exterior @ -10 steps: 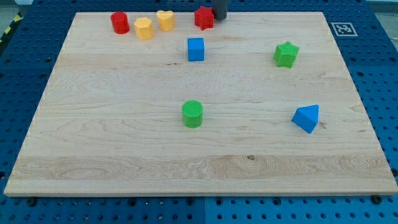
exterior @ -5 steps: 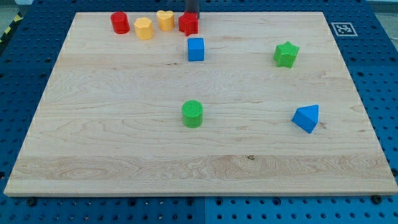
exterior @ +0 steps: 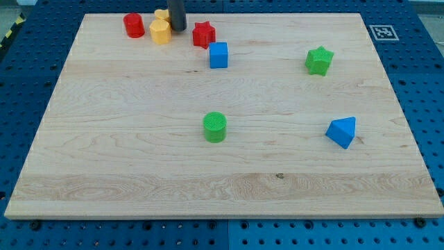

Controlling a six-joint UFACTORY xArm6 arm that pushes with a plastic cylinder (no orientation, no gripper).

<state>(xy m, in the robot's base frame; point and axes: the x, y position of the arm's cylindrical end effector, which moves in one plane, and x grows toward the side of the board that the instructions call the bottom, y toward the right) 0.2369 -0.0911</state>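
Observation:
My tip (exterior: 178, 28) stands near the view's top edge, left of centre. The rod hides only the right edge of a yellow heart block (exterior: 161, 14) behind it. A yellow hexagonal block (exterior: 160, 32) sits just left of the tip, touching or almost touching it. A red star block (exterior: 203, 34) lies a short way to the tip's right, apart from it. A red cylinder (exterior: 134, 25) stands further left. A blue cube (exterior: 218, 55) sits just below and right of the red star.
On the wooden board (exterior: 104, 153) a green cylinder (exterior: 215, 127) stands near the middle, a green star block (exterior: 319, 60) at the upper right, and a blue wedge-shaped block (exterior: 342, 131) at the right. A marker tag (exterior: 381, 32) lies off the board's top right corner.
My tip has swept left along the top edge. The red star slid left and slightly down, now beside the blue cube. The rear yellow block shifted left behind the rod.

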